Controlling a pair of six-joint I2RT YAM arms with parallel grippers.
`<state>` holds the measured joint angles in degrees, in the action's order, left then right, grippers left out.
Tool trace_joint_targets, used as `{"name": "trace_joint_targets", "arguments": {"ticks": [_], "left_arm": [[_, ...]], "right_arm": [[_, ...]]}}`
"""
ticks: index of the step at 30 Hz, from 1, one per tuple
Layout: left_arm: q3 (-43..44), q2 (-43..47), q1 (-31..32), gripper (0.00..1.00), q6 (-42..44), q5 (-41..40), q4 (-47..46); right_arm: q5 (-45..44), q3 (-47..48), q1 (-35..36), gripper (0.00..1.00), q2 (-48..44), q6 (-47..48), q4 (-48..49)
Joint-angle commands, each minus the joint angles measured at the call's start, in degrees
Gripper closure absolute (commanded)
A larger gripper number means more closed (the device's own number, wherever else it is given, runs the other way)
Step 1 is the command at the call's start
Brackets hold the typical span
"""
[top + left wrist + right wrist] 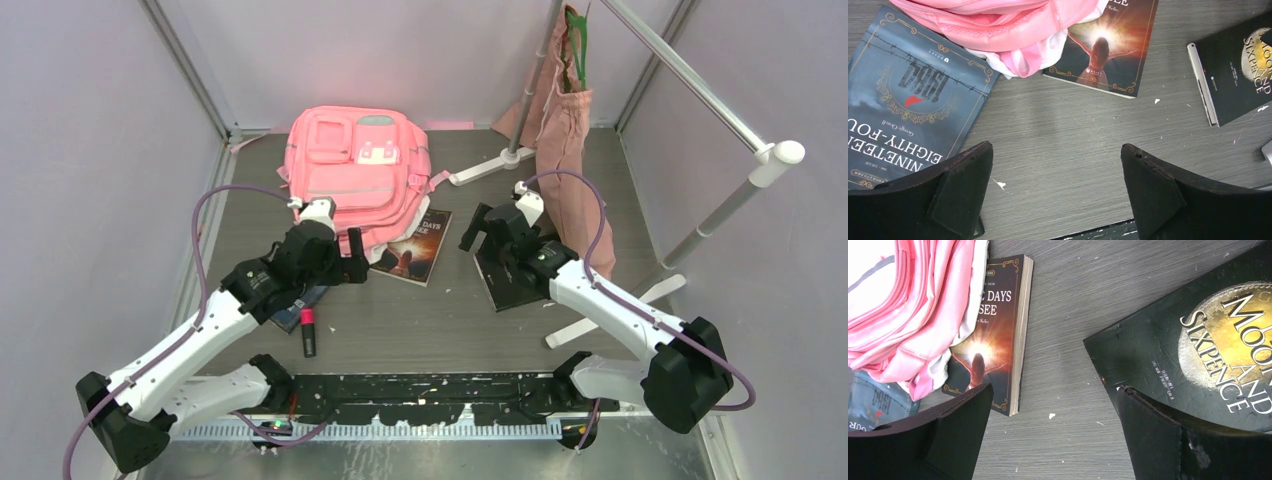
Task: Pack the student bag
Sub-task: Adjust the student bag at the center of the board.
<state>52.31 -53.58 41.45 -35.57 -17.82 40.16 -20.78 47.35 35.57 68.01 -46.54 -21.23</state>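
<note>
The student bag (358, 170), a bright pink backpack, lies flat at the back centre with its front pockets up. Its lower edge (998, 25) rests over a blue "Nineteen Eighty-Four" book (903, 100) and a dark book with a glowing figure (415, 247). A black "Moon and Sixpence" book (510, 280) lies to the right. My left gripper (356, 258) hangs open over bare table just in front of the bag, its jaws empty (1056, 146). My right gripper (480, 230) is open too, over the gap between the dark book (993, 335) and the black book (1208, 345).
A pink and black marker (308, 330) lies near the left arm. A dusty-pink cloth sack (565, 150) hangs from a green hanger on a white rack (690, 85) at the back right; the rack's foot (490, 165) reaches toward the bag. Walls enclose the table.
</note>
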Motion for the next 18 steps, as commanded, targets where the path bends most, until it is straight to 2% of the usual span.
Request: {"name": "trace_joint_targets", "arguments": {"ticks": [1, 6, 12, 18], "left_arm": [[1.42, 1.69, -0.23, 0.01, -0.89, -0.89, 0.27], [1.39, 2.19, -0.23, 0.01, -0.33, -0.48, 0.67], [0.97, 0.39, 0.33, 0.01, 1.27, 4.97, -1.93], [2.13, -5.81, 6.84, 0.02, 0.82, 2.27, -3.55]], "right_arm": [[0.47, 1.22, 0.32, 0.01, -0.8, -0.4, 2.31], [0.47, 1.08, 0.4, 0.01, -0.91, -0.61, 2.51], [0.63, 0.73, 0.51, 0.01, -1.03, -0.55, 2.43], [0.17, 0.37, 0.56, 0.0, -1.45, -0.7, 2.22]]}}
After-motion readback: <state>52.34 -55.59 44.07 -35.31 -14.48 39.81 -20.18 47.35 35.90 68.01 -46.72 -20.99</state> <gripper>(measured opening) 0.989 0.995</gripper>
